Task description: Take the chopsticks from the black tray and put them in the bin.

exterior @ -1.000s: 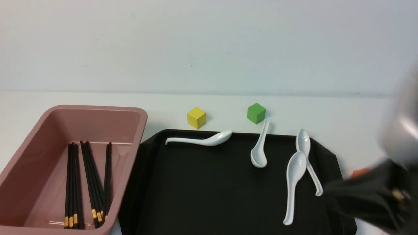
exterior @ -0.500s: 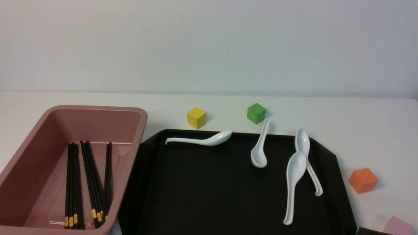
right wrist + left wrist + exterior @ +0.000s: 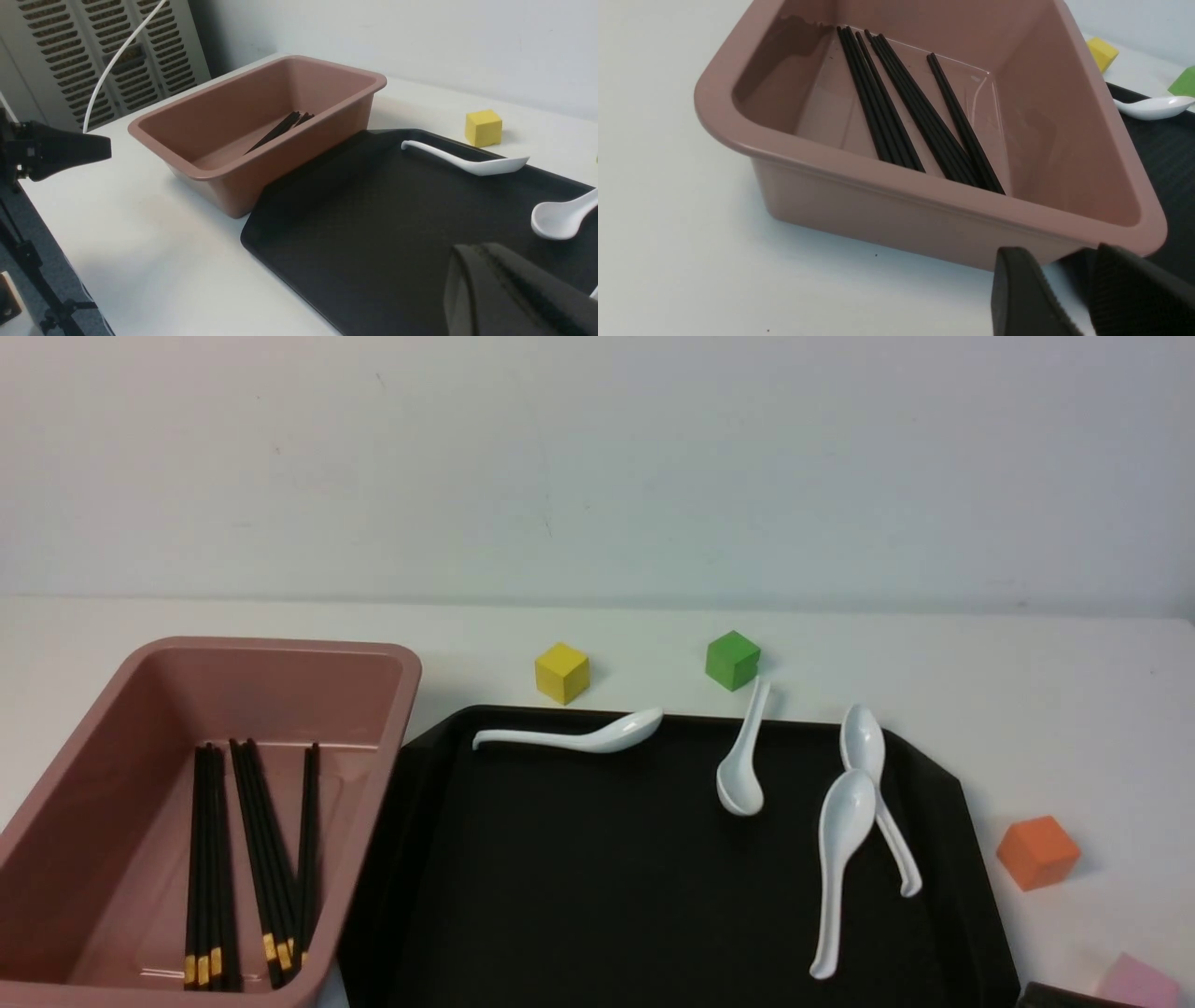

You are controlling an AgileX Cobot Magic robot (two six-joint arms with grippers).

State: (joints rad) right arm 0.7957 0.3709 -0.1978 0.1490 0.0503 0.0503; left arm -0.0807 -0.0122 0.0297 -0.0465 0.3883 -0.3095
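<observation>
Nearest, the right gripper (image 3: 475, 254) has been drawn back from the tray's right side, its fingers closed together with nothing seen between them. The left gripper (image 3: 1057, 256) is held beside the bin (image 3: 280, 686), fingers parted and empty. The chopsticks (image 3: 200, 868) lie grouped inside the bin. On the tray (image 3: 616, 859) none is seen, only spoons (image 3: 845, 821), so the move can be judged complete, with no further pick called for. Beyond, the yellow block (image 3: 562, 674) and green block (image 3: 733, 661) have been left undisturbed.
</observation>
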